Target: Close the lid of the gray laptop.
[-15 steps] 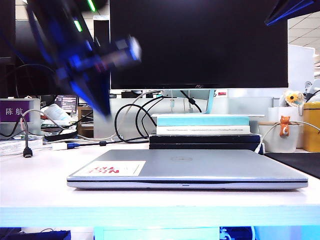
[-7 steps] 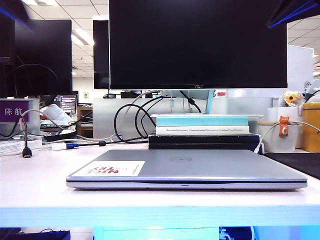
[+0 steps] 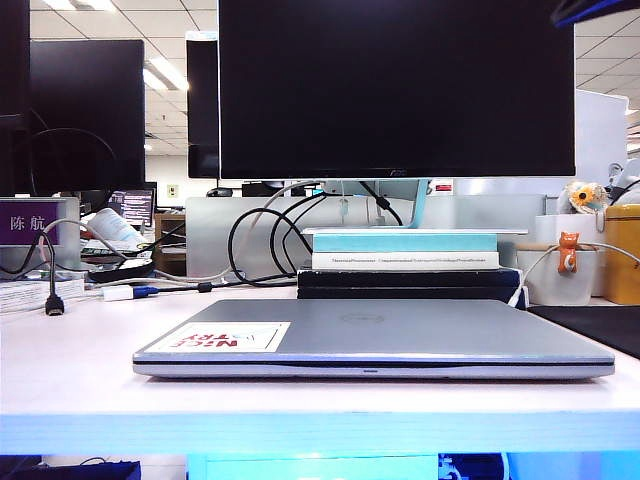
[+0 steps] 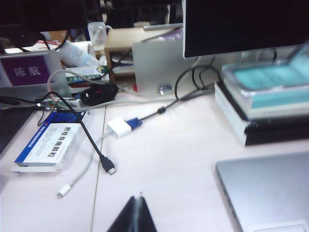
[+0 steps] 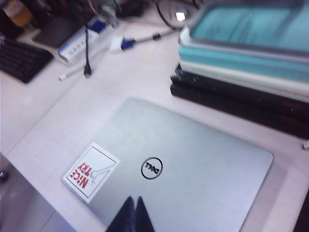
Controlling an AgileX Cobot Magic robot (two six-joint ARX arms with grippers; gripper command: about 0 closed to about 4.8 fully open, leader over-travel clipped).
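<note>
Exterior view: the gray laptop (image 3: pixel 374 340) lies flat on the white table (image 3: pixel 70 350) with its lid (image 3: pixel 400 328) fully down on the base, only a thin dark seam showing along the front edge. On the lid sit a round centre logo (image 3: pixel 361 319) and a white-and-red sticker (image 3: pixel 222 337) near its left front corner. Directly behind the laptop stands a stack of books (image 3: pixel 408 262), teal and white on top, black below, and behind that a large black monitor (image 3: pixel 396 88). Black cables (image 3: pixel 262 240) loop to the left of the stack.

Right wrist view: my right pincer (image 5: pixel 131 215) hangs above the lid (image 5: pixel 183 169), its two dark tips drawn together to a point, holding nothing, near the logo (image 5: pixel 151 167) and sticker (image 5: pixel 90 172). The books (image 5: pixel 241 67) lie beyond.

Left wrist view: my left pincer (image 4: pixel 136 217) hangs over bare table (image 4: pixel 169 159) to the side of the laptop (image 4: pixel 270 193), tips likewise pressed together and empty. A blue-and-white box (image 4: pixel 48 145) and loose cable ends (image 4: pixel 104 162) lie nearby.
</note>
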